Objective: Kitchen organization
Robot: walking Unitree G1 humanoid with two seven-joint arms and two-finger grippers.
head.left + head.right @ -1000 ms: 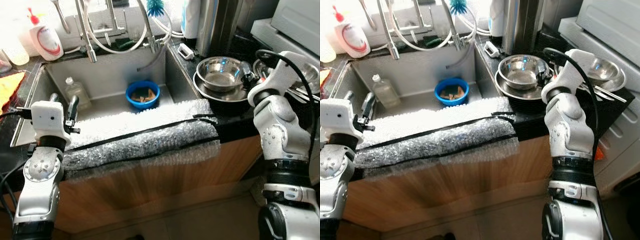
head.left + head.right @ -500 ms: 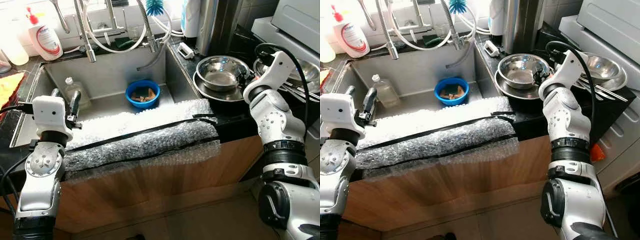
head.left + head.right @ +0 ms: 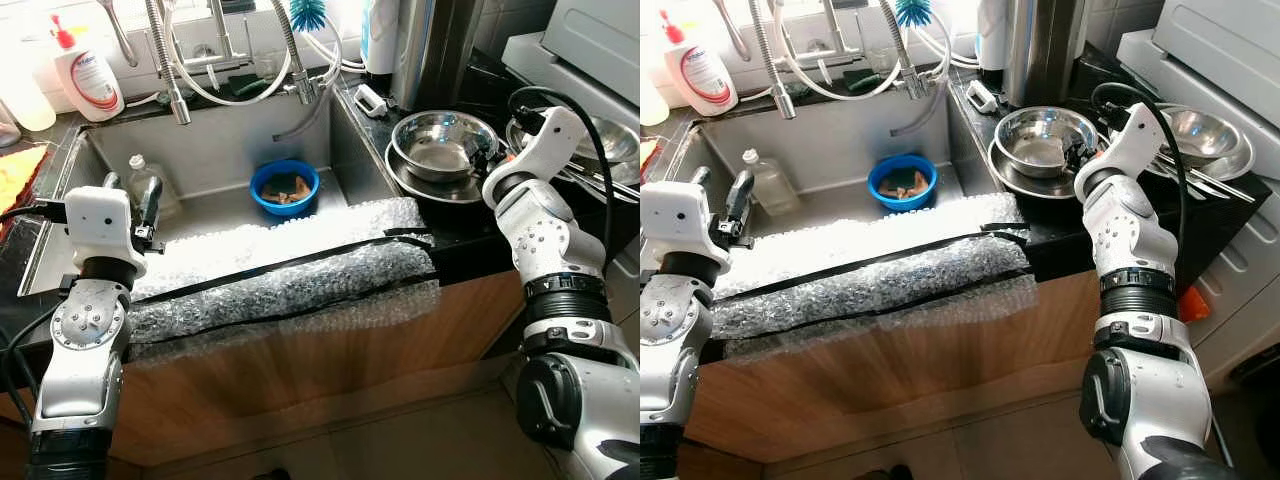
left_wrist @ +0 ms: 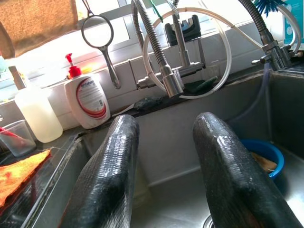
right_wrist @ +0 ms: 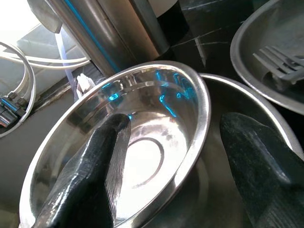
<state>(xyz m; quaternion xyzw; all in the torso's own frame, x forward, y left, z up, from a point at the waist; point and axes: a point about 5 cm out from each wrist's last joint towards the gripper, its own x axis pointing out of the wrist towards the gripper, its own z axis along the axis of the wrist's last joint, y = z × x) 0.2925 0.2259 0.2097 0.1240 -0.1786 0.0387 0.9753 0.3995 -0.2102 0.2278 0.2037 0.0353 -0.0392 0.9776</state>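
Landmark: the sink (image 3: 215, 160) is taken as the reference for all places.
Steel bowl (image 3: 1042, 138): it is stood on the dark counter (image 3: 1060, 230) just to the right of the sink, nested in a wider steel dish (image 5: 266, 142), probably so that the dishes are kept together.
Right claw (image 5: 173, 156): it is held at the bowl with its fingers (image 5: 95, 166) spread wide, one over the inside and one outside the near rim, so that the rim can be pinched. Nothing is gripped yet.
Left claw (image 4: 164, 156): it is kept over the left part of the sink, opened moderately and empty, pointed at the tap (image 4: 171, 78); it seems to be only waiting.
Blue bowl (image 3: 285, 187): it is left on the sink bottom with scraps inside.
Bottle (image 3: 148, 180): it is stood in the left part of the sink.
Bubble wrap (image 3: 290, 265): it is spread over the front edge of the sink, likely as padding.
Step judged: the taking of the steel bowl is being prepared.
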